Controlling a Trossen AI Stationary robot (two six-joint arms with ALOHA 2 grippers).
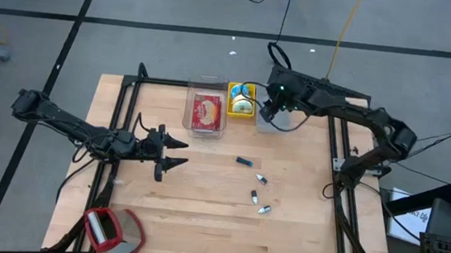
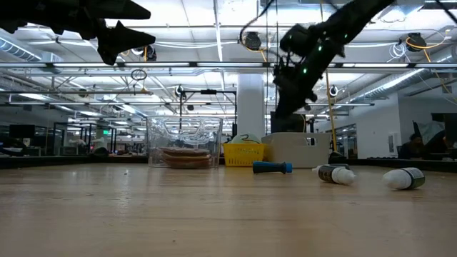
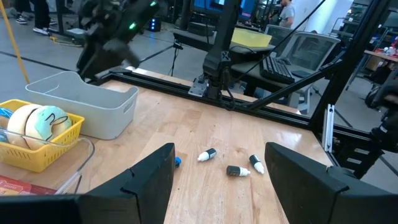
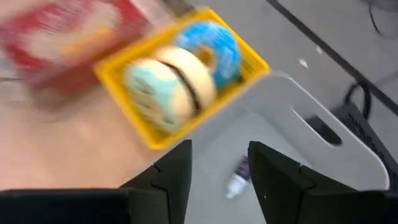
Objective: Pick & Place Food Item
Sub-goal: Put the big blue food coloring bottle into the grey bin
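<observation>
A yellow basket at the far middle of the table holds round pastel food items. Right of it stands a white bin, and a small white-and-purple tube lies on the bin's floor. My right gripper hovers open above the bin, tilted down, with nothing between its fingers. My left gripper waits open and level above the table's left half.
A clear container with a red package stands left of the basket. A blue item and three small tubes lie loose mid-table. A red object sits at the near left corner.
</observation>
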